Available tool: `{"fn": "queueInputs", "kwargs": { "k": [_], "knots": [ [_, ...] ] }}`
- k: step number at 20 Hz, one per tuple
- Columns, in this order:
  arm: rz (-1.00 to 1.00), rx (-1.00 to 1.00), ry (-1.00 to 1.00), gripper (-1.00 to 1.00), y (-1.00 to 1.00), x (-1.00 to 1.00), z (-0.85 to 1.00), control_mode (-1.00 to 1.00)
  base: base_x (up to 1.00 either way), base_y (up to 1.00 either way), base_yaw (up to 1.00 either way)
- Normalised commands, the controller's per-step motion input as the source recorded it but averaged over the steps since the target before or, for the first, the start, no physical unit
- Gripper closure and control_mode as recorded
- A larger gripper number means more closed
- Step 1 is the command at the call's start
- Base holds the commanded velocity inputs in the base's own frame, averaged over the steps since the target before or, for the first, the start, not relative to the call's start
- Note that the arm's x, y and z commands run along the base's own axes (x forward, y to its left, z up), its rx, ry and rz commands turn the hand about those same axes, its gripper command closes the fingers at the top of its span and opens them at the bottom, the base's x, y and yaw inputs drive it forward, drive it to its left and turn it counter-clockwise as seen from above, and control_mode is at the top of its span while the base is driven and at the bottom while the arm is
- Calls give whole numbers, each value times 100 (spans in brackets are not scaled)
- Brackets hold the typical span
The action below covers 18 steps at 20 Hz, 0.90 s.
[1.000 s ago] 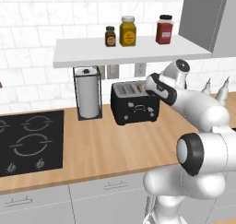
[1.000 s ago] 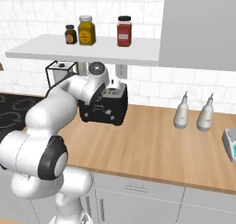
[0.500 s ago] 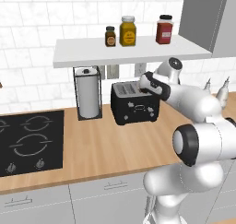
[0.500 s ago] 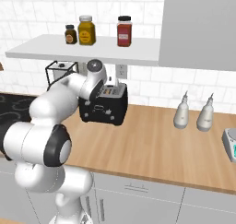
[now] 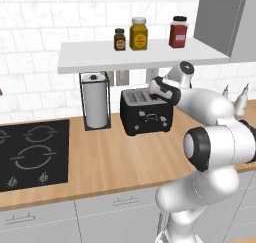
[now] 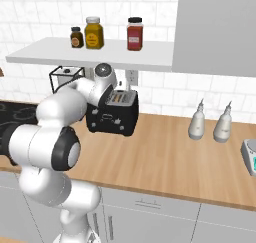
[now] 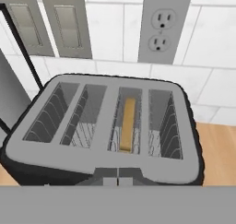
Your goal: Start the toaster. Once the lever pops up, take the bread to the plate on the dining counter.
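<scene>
The toaster [image 5: 146,111] stands at the far side of the wood counter [image 5: 115,157], near the wall, right of the paper towel holder [image 5: 95,101]. The bread [image 7: 127,123] sits down in one slot. The gripper [image 5: 159,88], fingers together and holding nothing, hovers over the toaster's right end. I judge the starting step is in hand; next the lever must be pressed down.

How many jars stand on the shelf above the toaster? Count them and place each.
3, in a row on the white shelf: a small dark jar at left, a yellow jar in the middle, a red jar at right. None looks hidden.
</scene>
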Motion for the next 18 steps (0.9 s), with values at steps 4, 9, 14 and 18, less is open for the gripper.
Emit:
{"fn": "queueInputs", "kwargs": {
  "k": [4,9,14,18],
  "knots": [
    [-1,0,-5,100,0,18,-3,-100,0,0,0],
    [0,0,-5,100,0,9,-7,-100,0,0,0],
    [0,0,-2,-100,0,7,-6,-100,0,0,0],
    [0,0,0,-100,0,6,-7,-100,0,0,0]
  ]
}}
